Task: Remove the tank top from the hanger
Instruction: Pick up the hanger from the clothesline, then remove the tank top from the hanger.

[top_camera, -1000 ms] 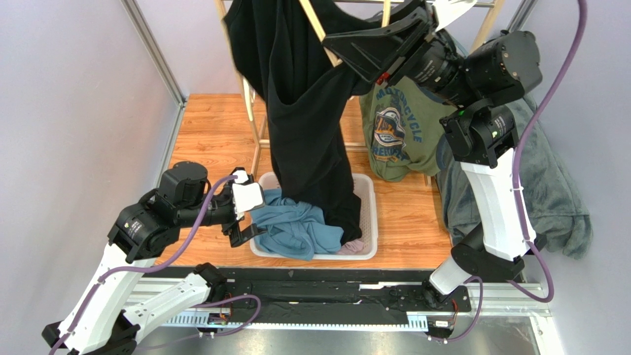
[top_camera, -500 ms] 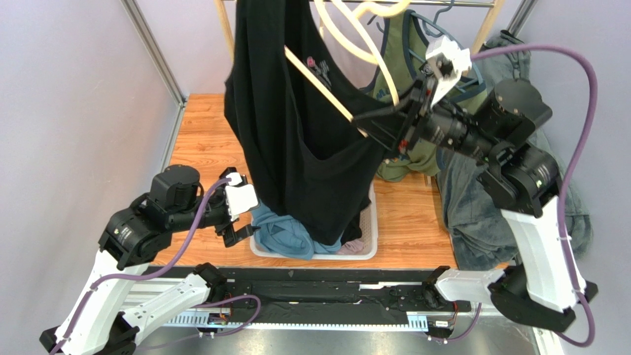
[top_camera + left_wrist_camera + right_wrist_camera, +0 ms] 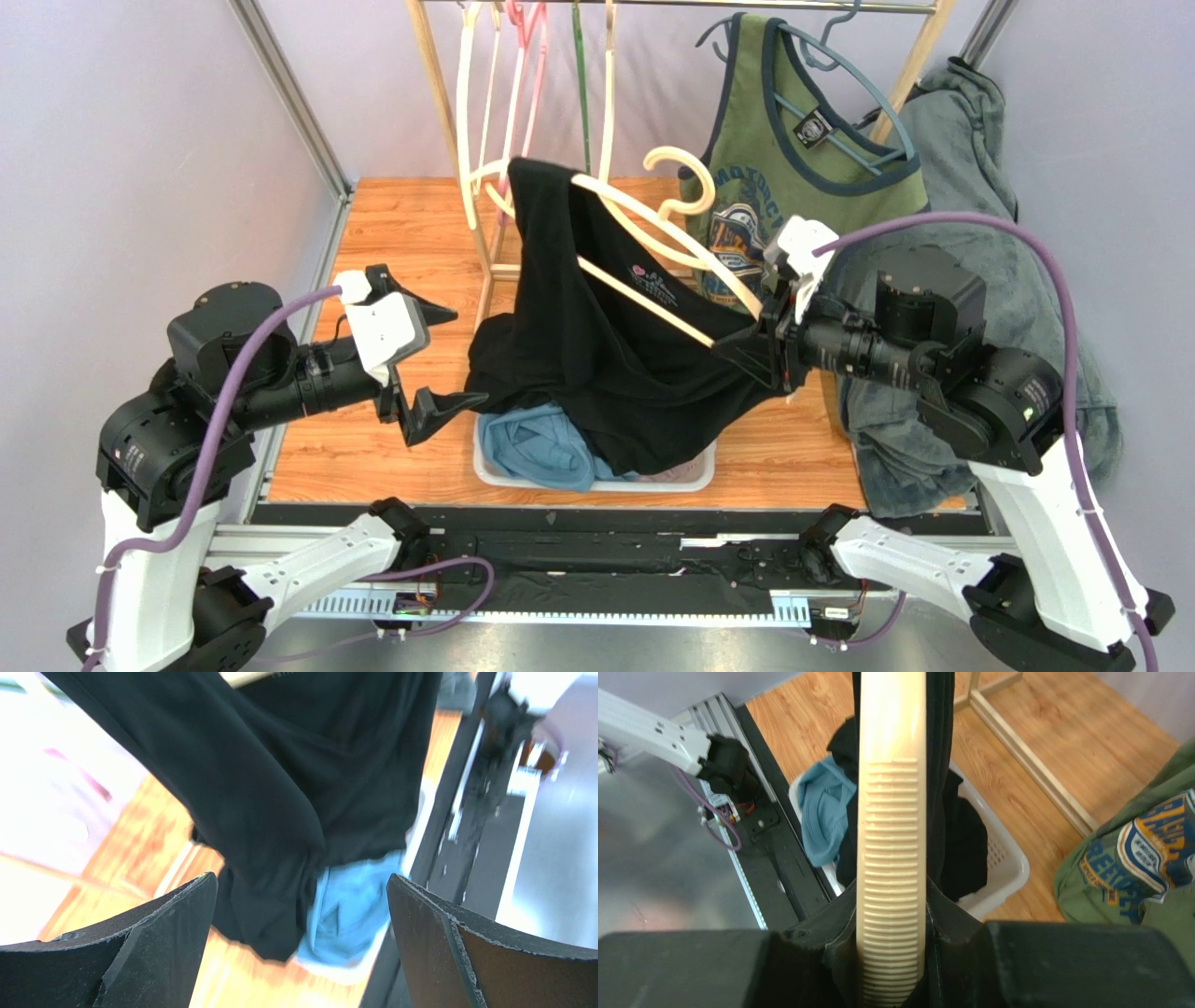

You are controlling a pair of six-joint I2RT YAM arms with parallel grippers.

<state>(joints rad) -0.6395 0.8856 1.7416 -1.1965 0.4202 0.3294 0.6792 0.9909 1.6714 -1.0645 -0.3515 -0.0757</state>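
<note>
1. Logged the right end effector (image 3: 753, 350) closed to a narrow gap on the ridged end of the cream hanger (image 3: 891, 812), which was held off the rail and tilted with its far end higher.
2. Found the black tank top (image 3: 603, 367) hanging on that hanger. Strap sat over the far end, with the body sagging onto the white basket (image 3: 701, 466) and partly over the blue garment (image 3: 540, 441) inside.
3. Noted the left end effector (image 3: 463, 359) spread fully wide and gripping nothing, just beside the fabric's left edge. Saw black cloth ahead of both fingers in its wrist view.
4. Judged the layout deliberate: hanger anchored above the basket so cloth pulled off the free end would fall in.
5. Judged the task unfinished, with a pinch and a sideways pull wanted next.
6. Flagged a risk of the strap snagging on the hanger shoulder, or the hanger twisting in its thin end grip.
</note>
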